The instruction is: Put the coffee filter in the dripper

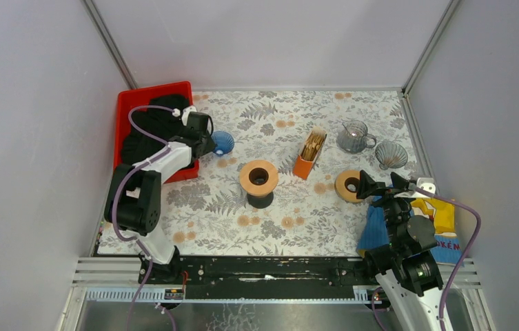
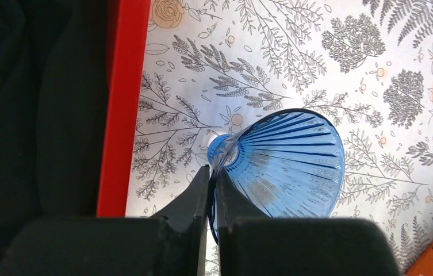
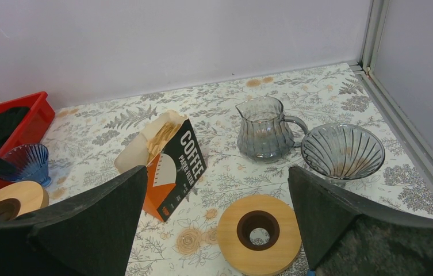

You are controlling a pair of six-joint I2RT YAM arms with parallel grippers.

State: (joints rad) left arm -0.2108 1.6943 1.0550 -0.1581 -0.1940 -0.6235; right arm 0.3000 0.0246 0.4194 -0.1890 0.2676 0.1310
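My left gripper (image 2: 213, 172) is shut on the rim of a blue ribbed glass dripper (image 2: 288, 167), with one finger inside the cone and one outside. The dripper (image 1: 222, 143) stands upright on the floral tablecloth beside the red bin (image 1: 147, 110). Paper coffee filters (image 3: 159, 135) stick out of an open orange box (image 1: 310, 153) at mid-table. My right gripper (image 3: 217, 169) is open and holds nothing. It hovers over a flat wooden ring (image 3: 260, 233) at the right. The right gripper (image 1: 377, 185) is far from the blue dripper (image 3: 27, 163).
A wooden stand on a black base (image 1: 258, 181) sits centre. A grey glass pitcher (image 3: 264, 136) and a grey glass dripper (image 3: 343, 150) stand at the back right. The red bin's rim (image 2: 123, 103) holds black cloth. A blue cloth and a yellow packet (image 1: 435, 214) lie by the right arm.
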